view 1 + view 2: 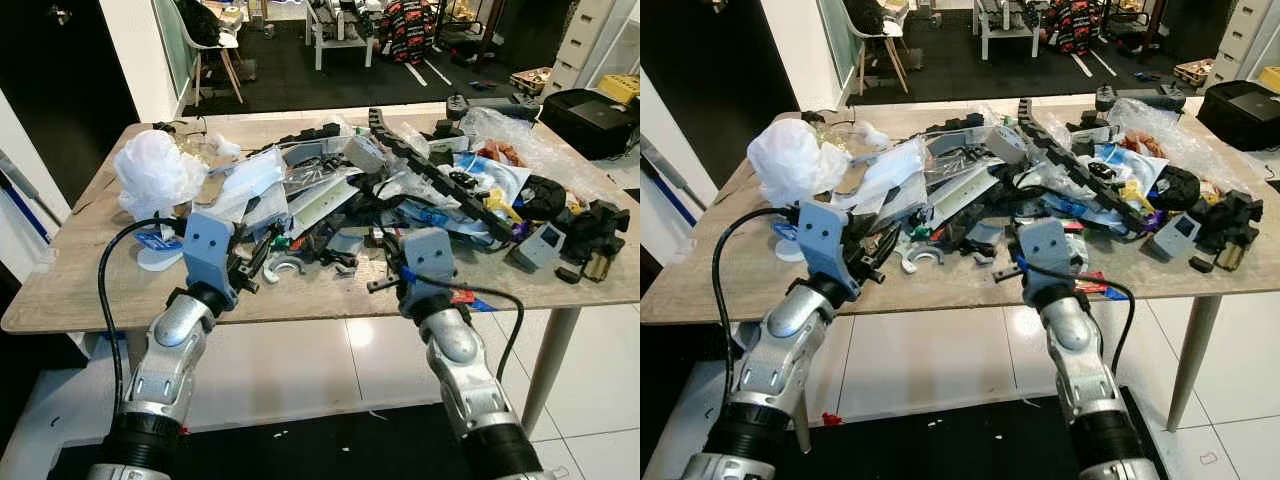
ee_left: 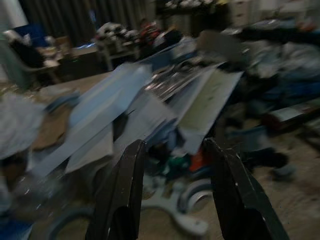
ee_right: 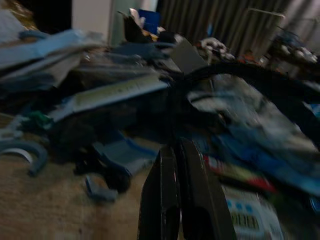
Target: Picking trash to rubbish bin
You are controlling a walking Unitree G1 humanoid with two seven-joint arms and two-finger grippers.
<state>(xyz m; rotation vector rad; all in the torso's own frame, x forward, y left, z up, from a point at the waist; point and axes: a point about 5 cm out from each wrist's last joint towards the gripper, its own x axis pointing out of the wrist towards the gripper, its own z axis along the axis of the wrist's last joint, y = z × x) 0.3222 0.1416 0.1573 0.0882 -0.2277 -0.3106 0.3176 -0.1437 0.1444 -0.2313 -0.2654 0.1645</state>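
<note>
Nearest us, our left gripper [image 1: 262, 262] hovers with fingers spread at the wooden table's [image 1: 80, 290] front edge, just before a white curved bracket [image 1: 283, 266]. Our right gripper [image 1: 383, 283] has its fingers pressed together, holding a thin black strap. Beyond, the trash pile [image 1: 340, 190] sprawls widthwise; one long black cable chain [image 1: 430, 170] runs diagonally back-left. One crumpled white bag [image 1: 152, 170] sits far left.

Wooden table [image 1: 60, 290], white tiled floor [image 1: 300, 360], white chair [image 1: 215, 45]
</note>
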